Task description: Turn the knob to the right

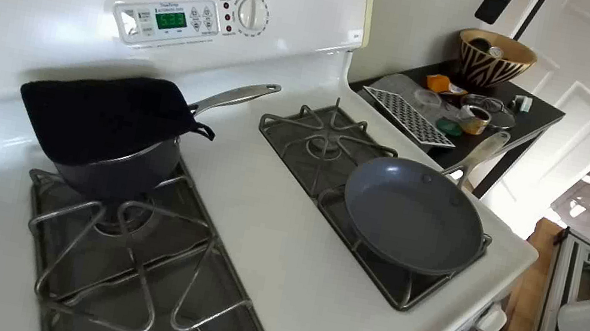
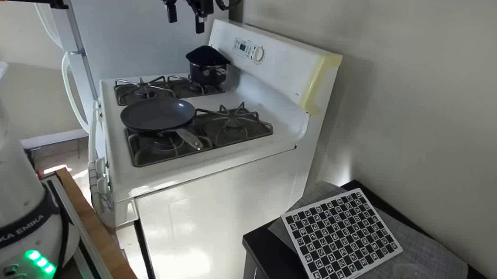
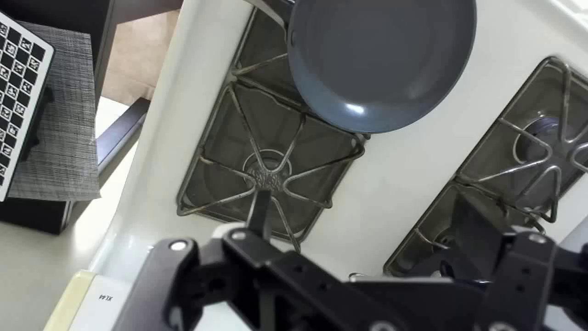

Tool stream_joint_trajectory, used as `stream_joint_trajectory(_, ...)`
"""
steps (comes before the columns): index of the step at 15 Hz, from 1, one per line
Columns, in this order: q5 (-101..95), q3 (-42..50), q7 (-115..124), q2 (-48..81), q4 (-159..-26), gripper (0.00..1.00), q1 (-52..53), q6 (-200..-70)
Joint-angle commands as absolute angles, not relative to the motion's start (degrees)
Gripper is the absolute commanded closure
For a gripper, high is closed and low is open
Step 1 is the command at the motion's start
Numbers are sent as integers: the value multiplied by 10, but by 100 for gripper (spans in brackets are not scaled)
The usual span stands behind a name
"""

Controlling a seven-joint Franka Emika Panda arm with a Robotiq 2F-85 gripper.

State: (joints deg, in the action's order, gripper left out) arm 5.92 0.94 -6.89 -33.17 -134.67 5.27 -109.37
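Stove point(image 1: 274, 216): white, beside your arm's base point(image 2: 9, 245).
Frying pan point(image 1: 413, 217): on a burner grate point(image 1: 408, 288).
Gripper point(image 2: 186, 21): yours hangs above the stove, fingers point(image 2: 200, 25) spread.
Knob point(image 1: 252, 13): back panel point(image 1: 315, 17), right of the green display point(image 1: 170, 20) as you face it.

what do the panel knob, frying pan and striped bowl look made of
Panel knob: likely plastic, by its smooth white surface.
Frying pan: probably coated metal, its smooth grey interior showing soft highlights.
Striped bowl: perhaps smooth wood, from its tan interior; grain unclear.

A black table point(image 2: 274, 256) with a grey mat point(image 2: 429, 248) and a bowl point(image 1: 493, 66) (zebra-striped outside)
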Motion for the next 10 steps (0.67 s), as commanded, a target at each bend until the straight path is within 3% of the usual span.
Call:
stream_joint_trajectory(1,61,6,-71,-331,-1346,0,48,-1092)
stream_joint_trajectory(6,61,6,-71,-331,-1346,0,48,-1092)
stream_joint_trajectory(10,-10,0,-17,-289,-1337,0,-3,-1199)
